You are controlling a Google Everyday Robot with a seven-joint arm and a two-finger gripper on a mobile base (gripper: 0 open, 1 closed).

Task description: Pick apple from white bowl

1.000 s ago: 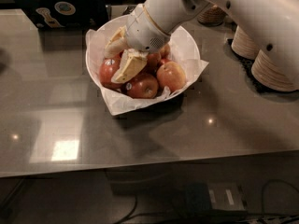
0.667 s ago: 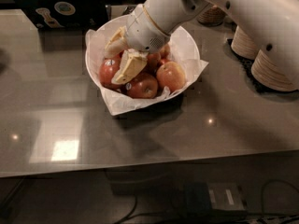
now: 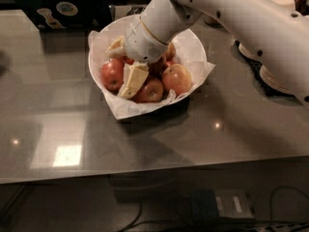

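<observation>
Cream pincer (image 3: pixel 120 70) in white bowl (image 3: pixel 194 43)

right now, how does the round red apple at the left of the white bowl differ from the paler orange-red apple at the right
The round red apple at the left of the paper-lined white bowl is deeper red; the orange-red apple at the right is paler and yellowish. The red apple sits next to the gripper, down in the pile; the orange-red apple lies farther from it. Both are round and glossy.
</observation>
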